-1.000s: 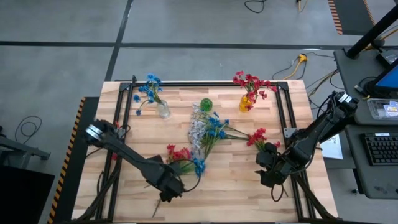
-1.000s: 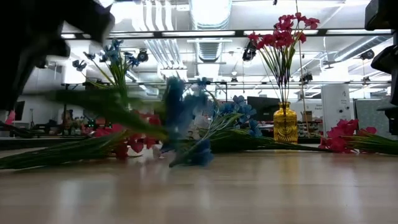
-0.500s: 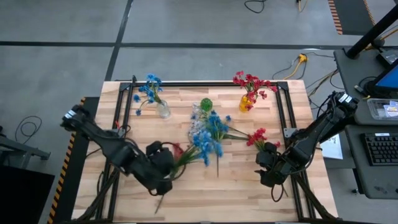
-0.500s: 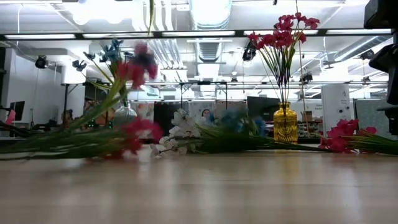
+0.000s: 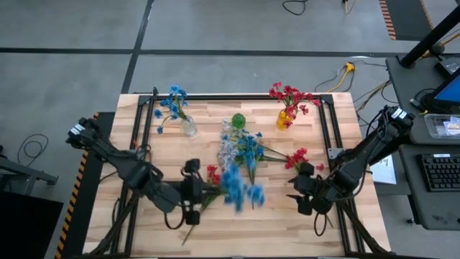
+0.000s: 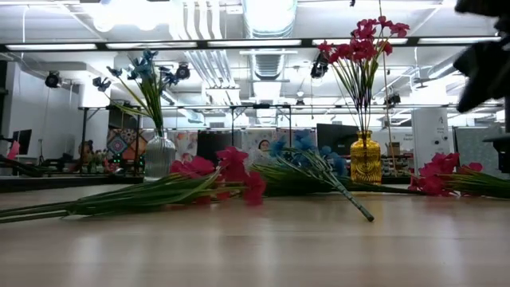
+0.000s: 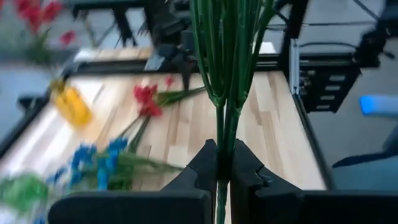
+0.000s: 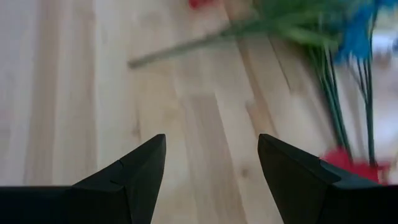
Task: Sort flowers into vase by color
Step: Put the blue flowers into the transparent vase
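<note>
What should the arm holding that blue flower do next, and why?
Probably carry it toward the clear vase at the back left, which already holds blue flowers. The left gripper has its fingers shut on the green stem, and the blue spray is lifted above the pile. The right gripper is moving, open, near the table's right side.

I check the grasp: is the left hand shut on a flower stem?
Yes, shut. The left hand pinches the green stems of a blue flower spray, fingers tight together.
</note>
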